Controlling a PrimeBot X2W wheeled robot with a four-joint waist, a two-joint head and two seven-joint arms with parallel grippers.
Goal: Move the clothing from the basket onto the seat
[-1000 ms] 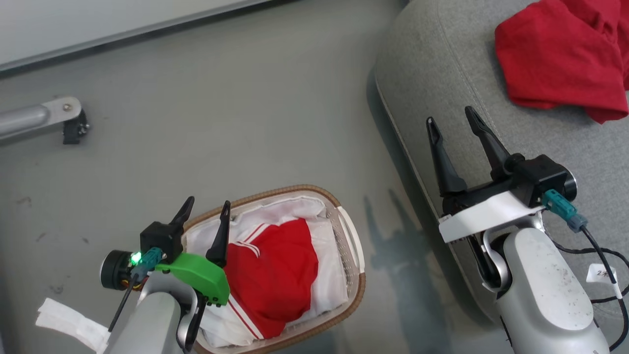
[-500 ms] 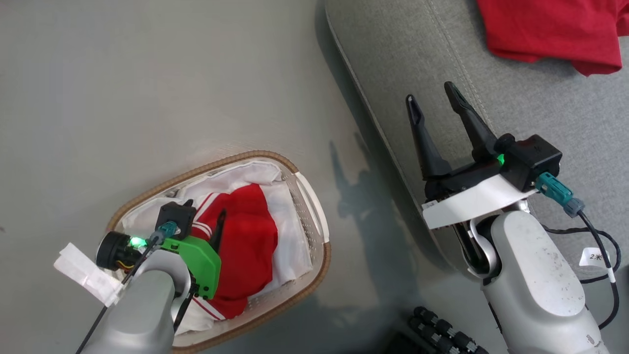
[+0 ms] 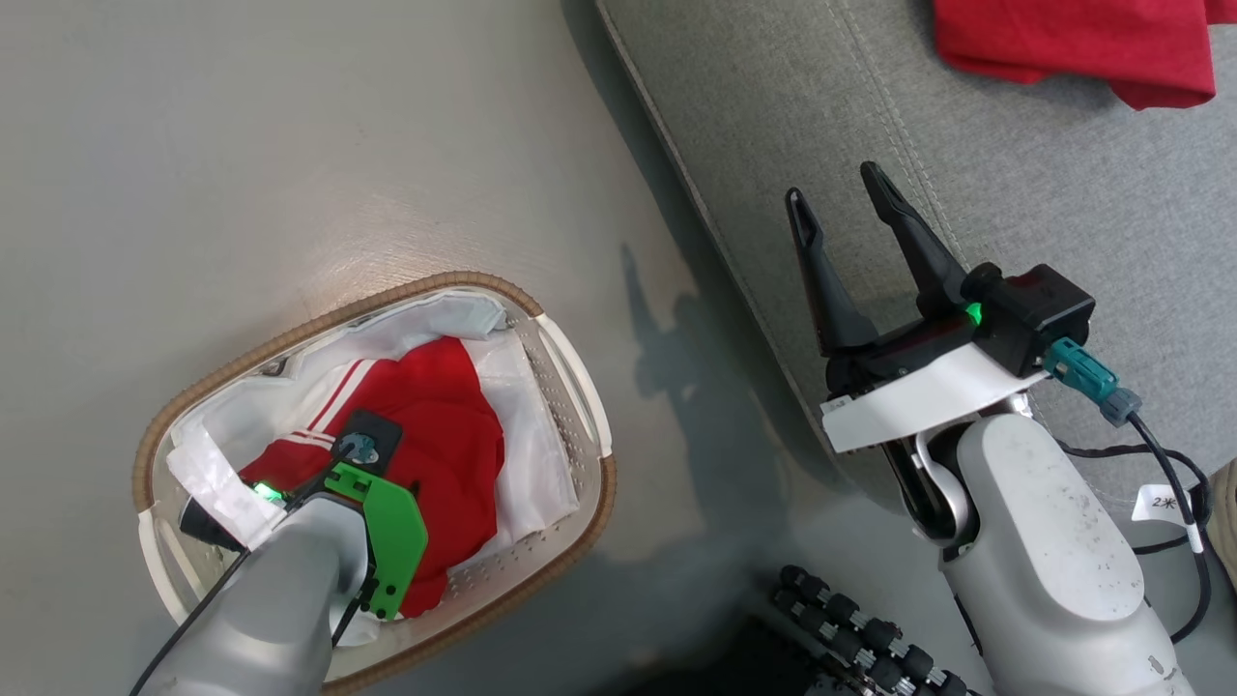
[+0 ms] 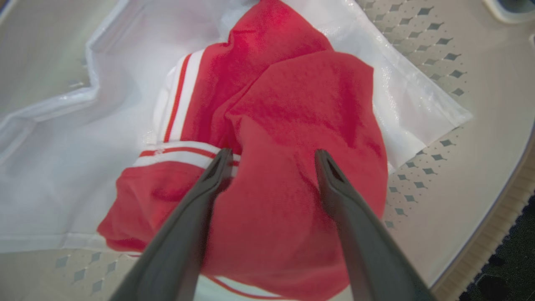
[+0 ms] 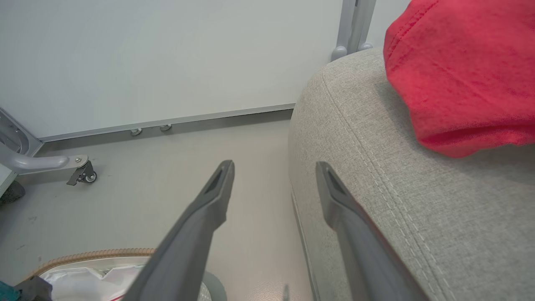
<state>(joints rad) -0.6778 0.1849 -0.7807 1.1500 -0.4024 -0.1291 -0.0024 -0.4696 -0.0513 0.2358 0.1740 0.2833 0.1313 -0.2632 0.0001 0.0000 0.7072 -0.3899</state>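
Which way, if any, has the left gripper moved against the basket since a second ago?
Yes. The left gripper has moved from over the basket rim inward and down. It is open, astride a fold of the clothing inside.

I read one marking: the white tag (image 3: 1160, 504) on the black cable (image 3: 1152, 443) shows "2", then an unclear character.

There are two pieces of red clothing, one white-striped (image 3: 454, 416) at seven o'clock in the head view and one plain (image 3: 1073, 43) at one o'clock, plus one oval basket (image 3: 425, 285), one white liner (image 3: 527, 454), one grey seat (image 3: 1015, 174), and two grippers, the left gripper (image 4: 272, 152) and the right gripper (image 3: 832, 182).
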